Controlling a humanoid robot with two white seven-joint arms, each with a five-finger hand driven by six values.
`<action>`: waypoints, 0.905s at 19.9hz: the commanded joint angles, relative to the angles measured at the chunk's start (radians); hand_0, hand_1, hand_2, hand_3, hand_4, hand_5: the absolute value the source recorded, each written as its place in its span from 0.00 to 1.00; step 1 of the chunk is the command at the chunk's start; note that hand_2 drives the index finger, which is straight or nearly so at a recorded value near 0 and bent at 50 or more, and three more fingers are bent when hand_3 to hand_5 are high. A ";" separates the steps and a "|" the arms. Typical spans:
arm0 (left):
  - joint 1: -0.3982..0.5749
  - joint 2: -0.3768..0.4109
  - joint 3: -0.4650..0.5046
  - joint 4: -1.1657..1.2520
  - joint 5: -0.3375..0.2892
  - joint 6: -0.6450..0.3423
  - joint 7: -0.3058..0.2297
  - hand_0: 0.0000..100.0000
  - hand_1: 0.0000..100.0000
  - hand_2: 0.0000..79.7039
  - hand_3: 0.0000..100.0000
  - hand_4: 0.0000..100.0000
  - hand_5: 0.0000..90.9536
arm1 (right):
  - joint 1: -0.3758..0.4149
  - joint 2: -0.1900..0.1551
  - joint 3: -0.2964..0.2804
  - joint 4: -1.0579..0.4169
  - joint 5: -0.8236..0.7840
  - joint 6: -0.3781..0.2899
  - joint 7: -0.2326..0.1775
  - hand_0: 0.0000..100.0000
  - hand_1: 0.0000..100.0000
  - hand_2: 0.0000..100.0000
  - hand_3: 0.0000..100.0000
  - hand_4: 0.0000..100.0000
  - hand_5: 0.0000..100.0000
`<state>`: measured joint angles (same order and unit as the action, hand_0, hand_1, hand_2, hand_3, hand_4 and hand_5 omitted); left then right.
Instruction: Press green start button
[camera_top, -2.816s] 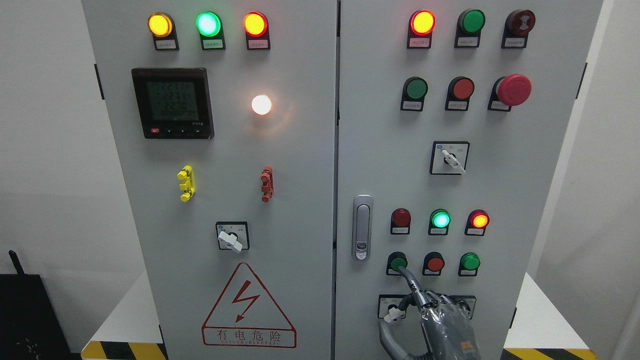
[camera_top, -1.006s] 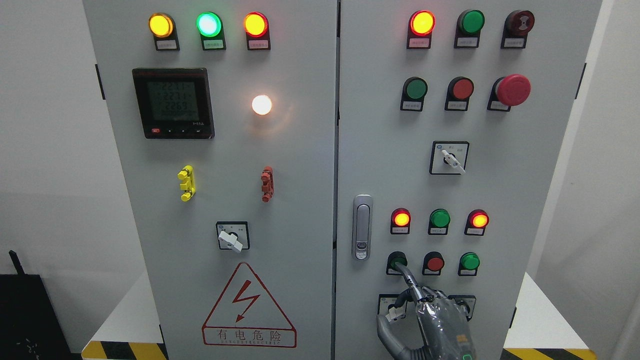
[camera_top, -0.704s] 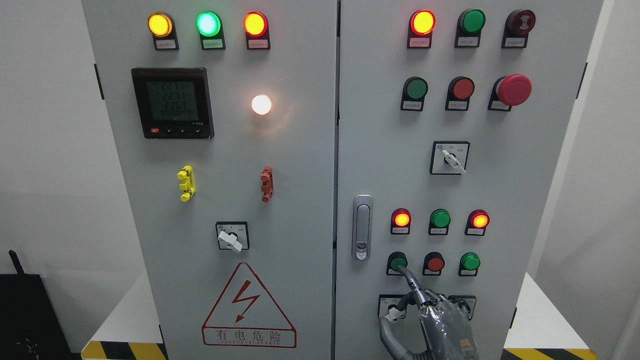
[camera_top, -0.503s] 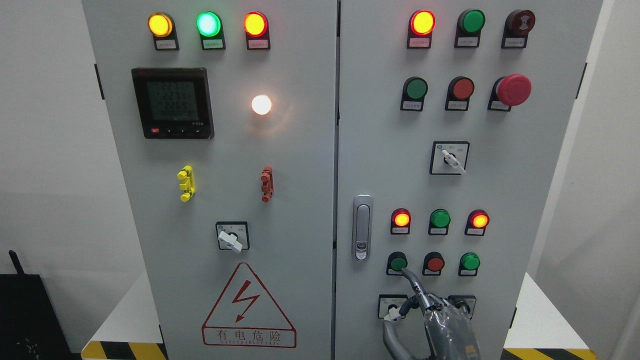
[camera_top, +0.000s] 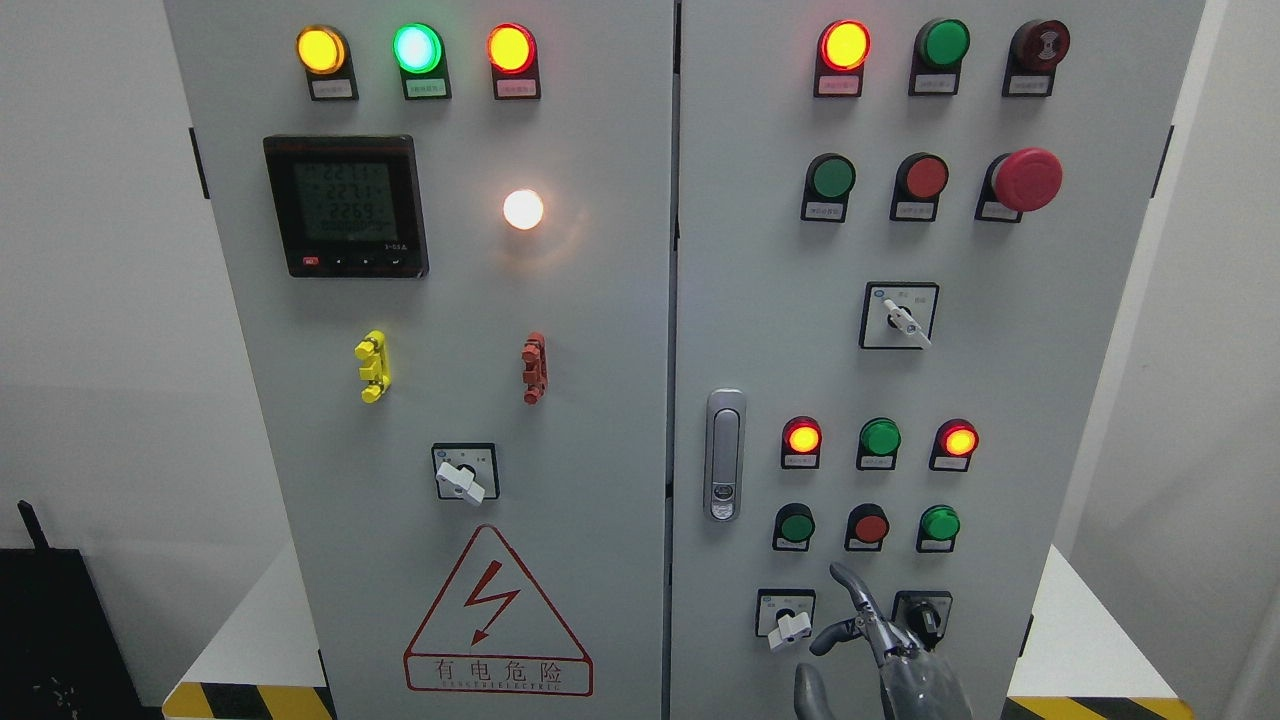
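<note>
Hand: right hand (camera_top: 885, 640) at the bottom edge, index finger (camera_top: 850, 585) stretched out, holding nothing, clear of the panel.
Button: green button (camera_top: 796, 525) on the right door, lower left of the bottom row, beside the red button (camera_top: 870, 527).
Doing it well: probably aim at the cap's centre, press straight in.
Writing: warning sign (camera_top: 497, 620) reads 有电危险; small labels unreadable.

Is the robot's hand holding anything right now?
No. The right hand holds nothing; one finger points up, clear of the green button and between two selector switches.
</note>
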<state>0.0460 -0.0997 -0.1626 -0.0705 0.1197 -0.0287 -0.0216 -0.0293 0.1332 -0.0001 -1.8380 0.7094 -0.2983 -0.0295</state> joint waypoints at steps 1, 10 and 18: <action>0.000 0.000 0.000 0.000 0.000 0.000 0.000 0.12 0.56 0.00 0.00 0.00 0.00 | 0.043 -0.001 0.029 -0.072 -0.142 0.005 -0.001 0.72 0.33 0.00 0.44 0.38 0.18; 0.000 0.000 0.000 0.000 0.000 0.000 0.000 0.12 0.56 0.00 0.00 0.00 0.00 | 0.104 -0.004 0.100 -0.101 -0.392 0.059 0.000 0.57 0.21 0.00 0.17 0.11 0.00; 0.000 0.000 0.000 0.000 0.000 0.000 0.000 0.12 0.56 0.00 0.00 0.00 0.00 | 0.121 -0.006 0.124 -0.104 -0.524 0.068 0.046 0.35 0.15 0.00 0.01 0.00 0.00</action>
<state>0.0460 -0.0997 -0.1626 -0.0705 0.1197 -0.0287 -0.0216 0.0714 0.1296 0.0768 -1.9151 0.2794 -0.2315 -0.0062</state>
